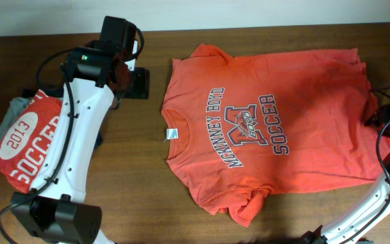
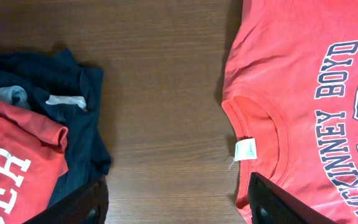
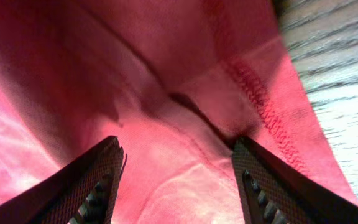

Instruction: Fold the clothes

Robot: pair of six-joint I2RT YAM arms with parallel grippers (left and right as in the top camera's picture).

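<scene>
1. Orange-red T-shirt [image 1: 303,81] lies flat, print up, mid-table [image 1: 141,176]. Its long axis runs left–right in the overhead view, collar twd left arm, hem twd right arm.
2. Right gripper [image 3: 176,149] is nearer: right over the hem edge, fingers apart, straddling a fabric ridge, not clamped. Contact w/ cloth unclear.
3. Left gripper [image 2: 178,186] hovers over bare wood just beside the collar, fingers apart, empty.

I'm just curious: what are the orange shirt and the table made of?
The orange shirt: soft matte knit, likely cotton, going by its wrinkles and stitched hem. The table: dark wood or wood-look laminate, smooth, with visible grain lines.
</scene>
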